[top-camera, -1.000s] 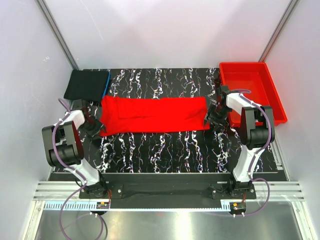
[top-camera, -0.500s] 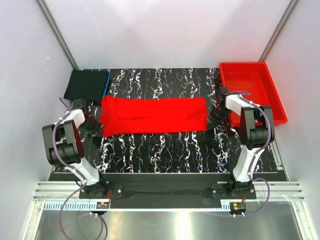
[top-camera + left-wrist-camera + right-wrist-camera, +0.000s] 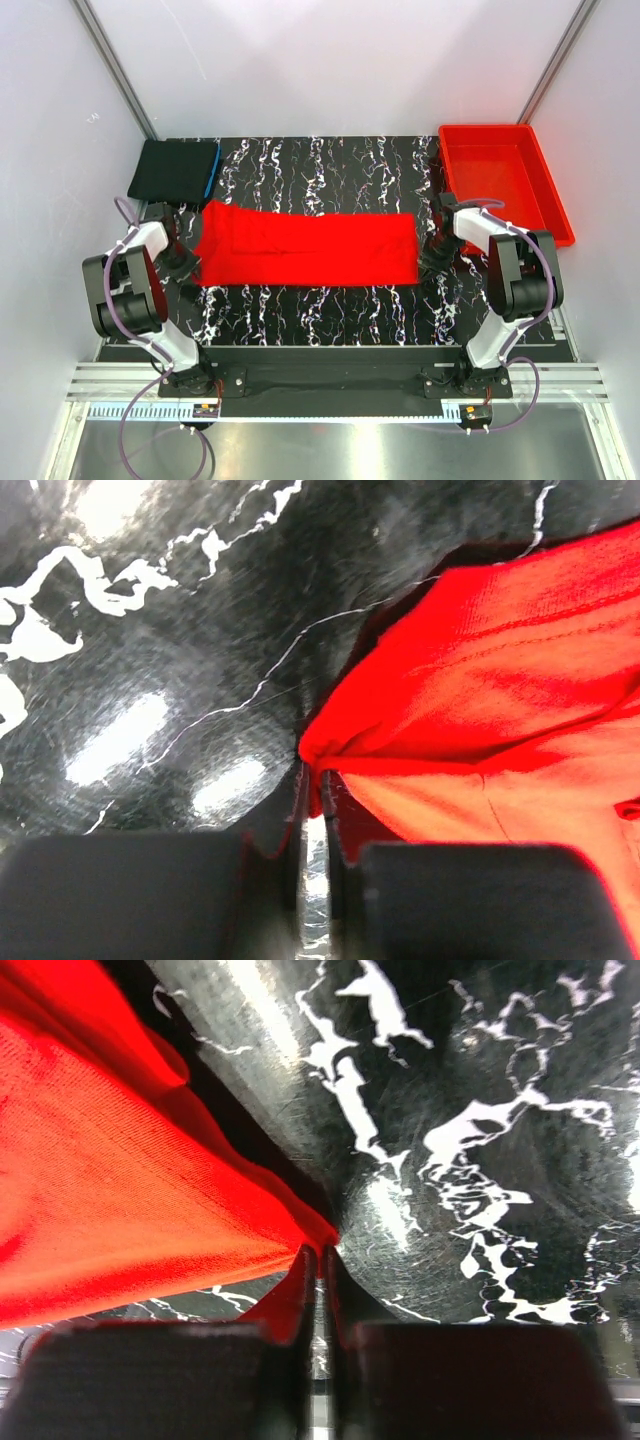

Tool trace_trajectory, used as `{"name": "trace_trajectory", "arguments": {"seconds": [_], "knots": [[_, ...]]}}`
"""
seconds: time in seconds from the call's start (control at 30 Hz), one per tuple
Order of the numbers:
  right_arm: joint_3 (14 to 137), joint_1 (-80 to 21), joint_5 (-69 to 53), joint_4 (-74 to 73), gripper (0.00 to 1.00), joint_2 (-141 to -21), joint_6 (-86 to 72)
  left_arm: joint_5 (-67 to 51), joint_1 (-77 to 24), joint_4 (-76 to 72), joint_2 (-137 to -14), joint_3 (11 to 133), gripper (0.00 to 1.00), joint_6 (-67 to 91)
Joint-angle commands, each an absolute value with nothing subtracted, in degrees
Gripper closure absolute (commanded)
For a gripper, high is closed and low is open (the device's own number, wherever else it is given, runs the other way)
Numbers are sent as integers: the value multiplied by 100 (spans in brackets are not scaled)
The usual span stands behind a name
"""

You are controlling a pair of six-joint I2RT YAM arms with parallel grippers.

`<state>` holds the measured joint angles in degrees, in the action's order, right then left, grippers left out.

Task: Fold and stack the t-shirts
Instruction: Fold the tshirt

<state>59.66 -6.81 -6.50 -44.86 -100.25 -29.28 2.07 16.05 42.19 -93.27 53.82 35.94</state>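
While L pincer (image 3: 315,785) & R pincer (image 3: 320,1260) pinch red t-shirt (image 3: 305,248) ends | black t-shirt (image 3: 175,170) apart, far-L

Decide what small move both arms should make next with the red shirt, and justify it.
Probably let go of both ends together: the left gripper and right gripper each pinch a corner of the red t-shirt, which lies spread lengthwise along the table.

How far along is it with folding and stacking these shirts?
Done: a folded black cloth t-shirt with a blue edge sits in the far left corner. In hand: the bright red cloth t-shirt lies as a long band, seemingly folded lengthwise, with the left hand and right hand each pinching one end. Left: fold it shorter and stack it on the black one.
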Motion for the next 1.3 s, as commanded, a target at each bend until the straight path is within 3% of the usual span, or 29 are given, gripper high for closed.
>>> {"name": "trace_trajectory", "arguments": {"seconds": [0.0,0.07,0.1,0.13,0.17,0.23,0.3,0.47,0.73,0.8,1.27], "knots": [[5959,-817,-422,-4623,81,-9853,-2716,782,1688,4411,-9106,5361,65,3595],[5985,-844,-387,-4710,63,-9599,-2646,1000,1679,4447,-8703,5361,39,3577],[5994,-861,-352,-4841,49,-9485,-2602,1072,1670,4526,-8527,5379,31,3560],[6081,-861,-308,-4930,45,-9283,-2515,1238,1644,4587,-8264,5396,22,3551],[6126,-870,-238,-5113,41,-9194,-2461,1318,1600,4701,-8114,5423,21,3525],[6301,-870,-185,-5281,36,-8966,-2312,1319,1346,4659,-7841,5528,22,3385],[6494,-870,-219,-5474,35,-8860,-2198,1021,1004,4431,-7516,5650,31,3191],[6811,-870,-430,-5563,34,-8806,-2057,-1308,572,2965,-7601,5669,29,3154],[6935,-870,-703,-5555,33,-8807,-2109,-1582,431,2707,-9561,6625,31,3015],[6926,-870,-712,-5572,33,-8780,-2109,-1617,422,2733,-9947,6776,36,2997],[6987,-870,-852,-5493,33,-8921,-2224,-1916,378,2698,-10573,6873,38,3173]]}}
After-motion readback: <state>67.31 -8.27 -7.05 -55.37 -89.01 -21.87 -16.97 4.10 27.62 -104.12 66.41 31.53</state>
